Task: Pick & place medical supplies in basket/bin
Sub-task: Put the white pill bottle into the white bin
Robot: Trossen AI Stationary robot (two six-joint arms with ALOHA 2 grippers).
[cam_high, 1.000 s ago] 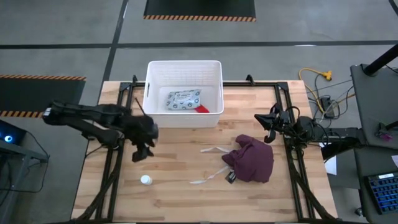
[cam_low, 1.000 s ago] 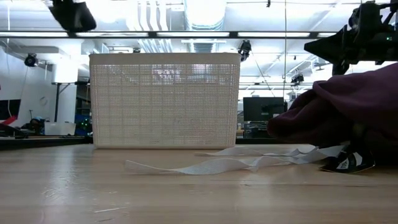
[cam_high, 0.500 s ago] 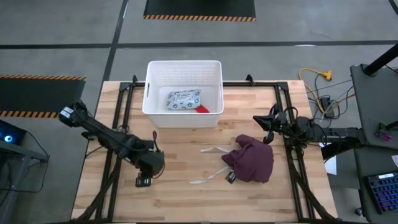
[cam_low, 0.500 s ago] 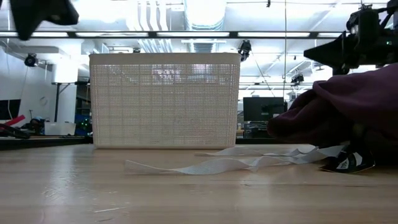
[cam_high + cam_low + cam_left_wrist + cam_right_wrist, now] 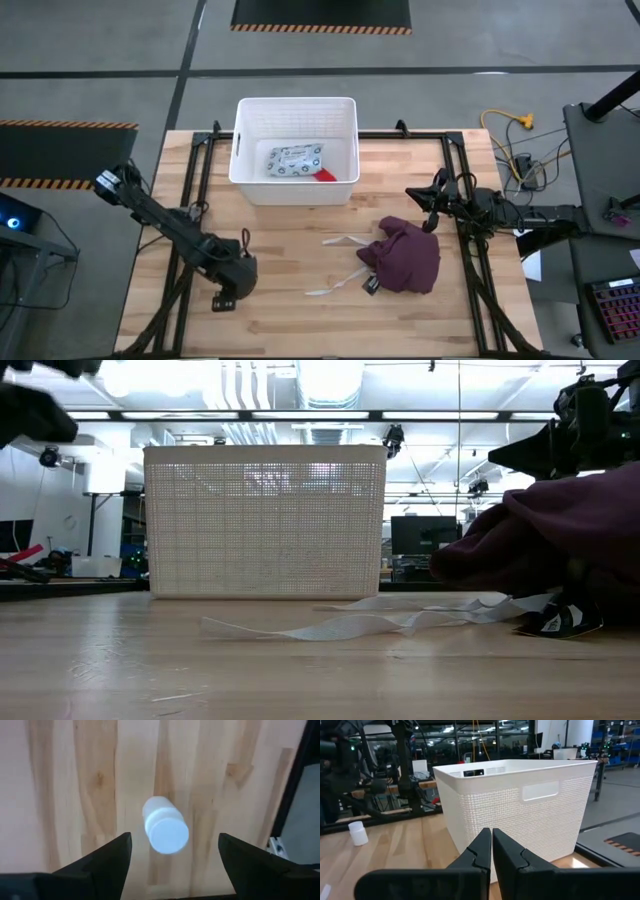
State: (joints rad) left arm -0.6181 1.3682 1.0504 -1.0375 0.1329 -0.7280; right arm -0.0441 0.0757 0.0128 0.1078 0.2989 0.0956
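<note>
A short white cylinder stands upright on the wooden table, and it also shows in the right wrist view. My left gripper points down over it, open, with its fingers well above and apart from it. In the high view the gripper hides the cylinder. The white ribbed bin stands at the far middle and holds the grey-green dotted packet and the red roll. My right gripper is shut and empty at the table's right.
A maroon cloth with white straps lies right of centre, and it also shows in the low view. Bare wood lies between the bin and the near edge. Black frame rails run along both table sides.
My left gripper has gone toward the table's near edge and down, coming to stand over the white cylinder, which now sits well below its open fingers and is covered in the high view. The cylinder has not moved.
</note>
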